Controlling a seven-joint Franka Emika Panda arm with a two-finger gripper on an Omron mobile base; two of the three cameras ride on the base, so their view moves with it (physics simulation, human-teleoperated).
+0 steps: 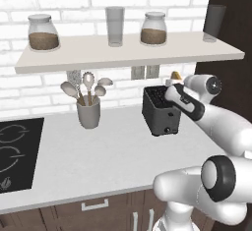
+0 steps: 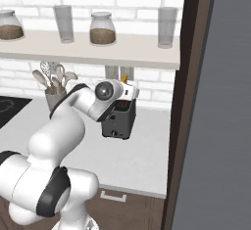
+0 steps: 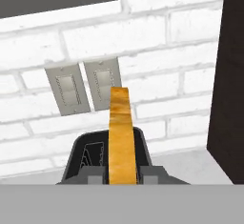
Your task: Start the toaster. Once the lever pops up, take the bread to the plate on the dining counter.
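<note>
A: One slice, the bread (image 3: 121, 137), stands upright on its edge between the two fingertips (image 3: 96, 177) in the hand view; the gripper (image 3: 123, 178) is clenched on its lower part.

B: Where does the bread sit in relation to the toaster (image 1: 159, 111)?

A: It is above the toaster's open top, its golden-orange crust edge facing the camera. In the left base view a small tan corner of it shows just past the hand, over the toaster's far right corner.

B: And the toaster itself?

A: It rests on the white countertop (image 1: 98, 156) near the brick wall (image 3: 143, 46), below the shelf (image 1: 128, 53), with two wall sockets (image 3: 83, 87) behind it. A grey utensil cup (image 1: 89, 111) stands well to its left.
</note>
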